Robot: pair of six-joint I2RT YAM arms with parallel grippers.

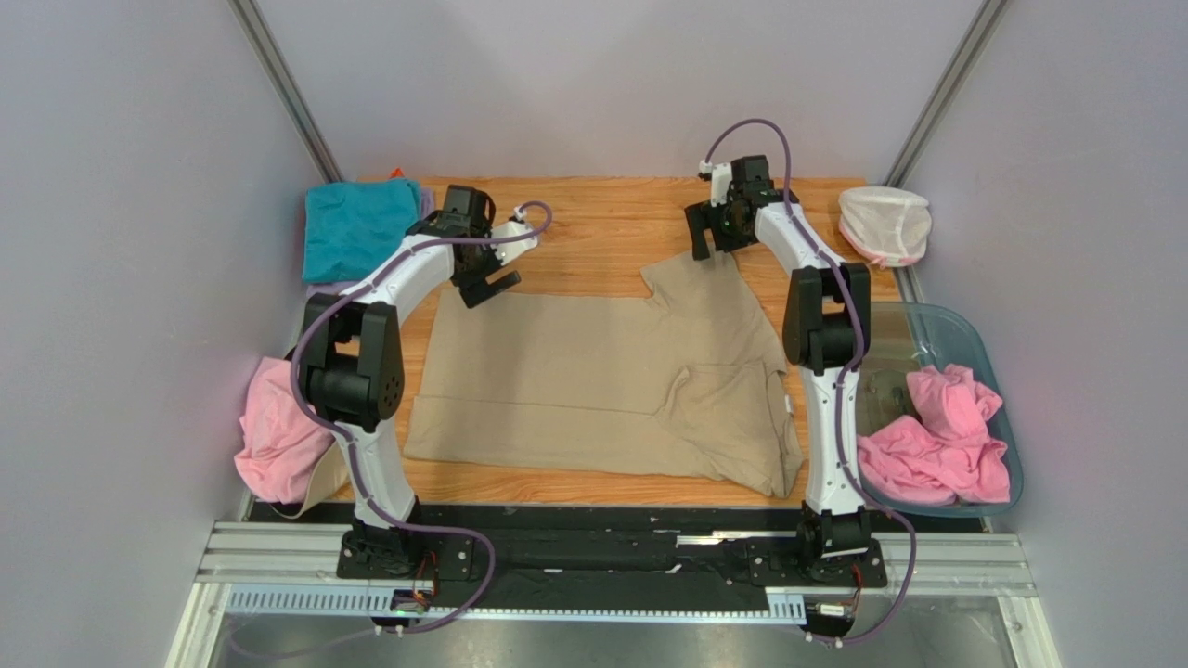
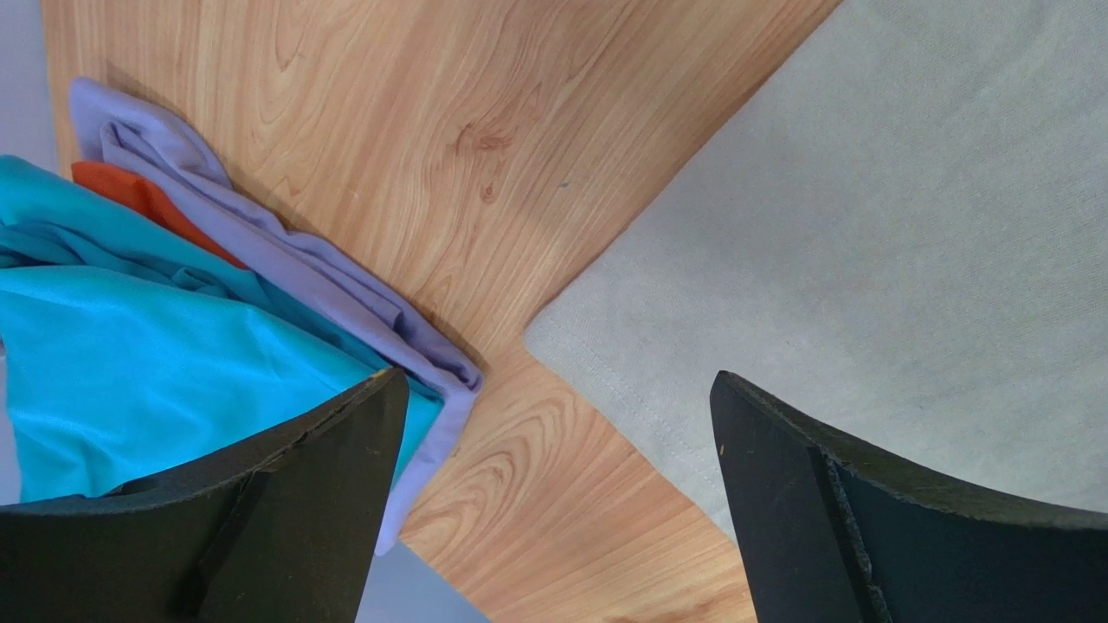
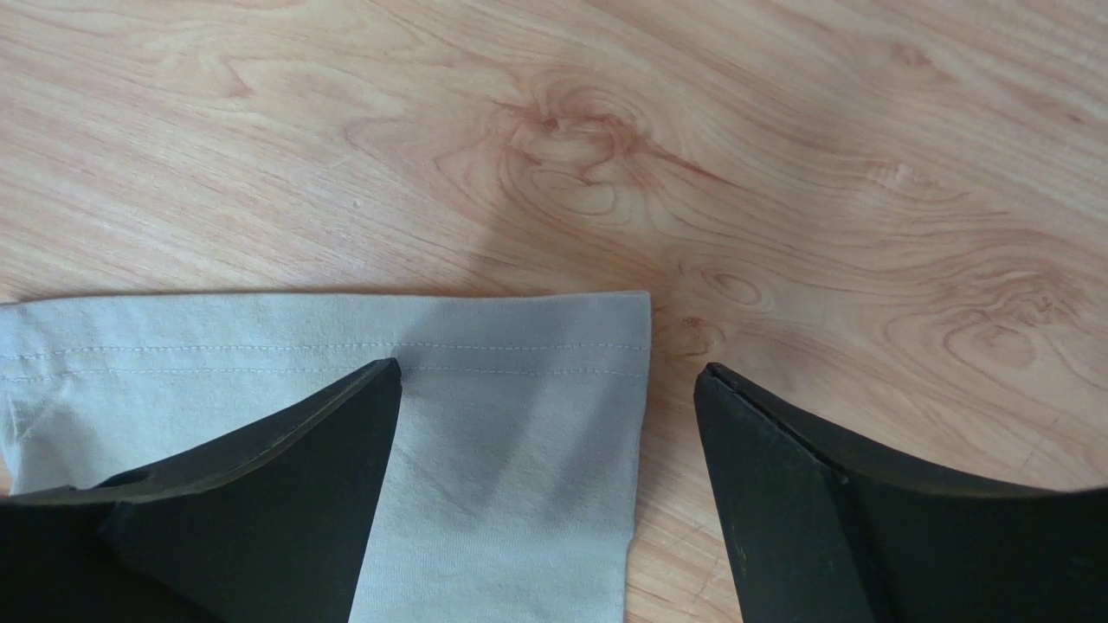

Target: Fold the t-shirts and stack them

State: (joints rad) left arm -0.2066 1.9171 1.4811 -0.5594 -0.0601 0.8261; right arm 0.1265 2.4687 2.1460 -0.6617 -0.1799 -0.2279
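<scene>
Just left of the left jaws sits a folded pile, teal shirt (image 2: 156, 364) over lilac shirt (image 2: 325, 273), apart from the work. Those jaws are spread and hold nothing. They hover above the far left corner of the tan shirt (image 2: 884, 260), which lies flat on the table (image 2: 494, 130). The corner's edge sits between them, nearer the right-hand one.

For a sound grasp, I judge they should shift a little onto the cloth so the tips straddle the edge, then come straight down and pinch the full thickness without scraping the wood.

Across the shirt, the right jaws are likewise spread and empty above the sleeve's hemmed end. The sleeve's corner lies between them, nearer the right-hand one, with bare wood ahead. They would do best to close just behind the stitch line, where the hem is unlikely to slip out.

Both pairs should probably close together and lift level, so the fold line runs straight and the near half does not drag. Well right of the right jaws, the pink shirts (image 1: 934, 446) wait in the tub (image 1: 962, 334).
</scene>
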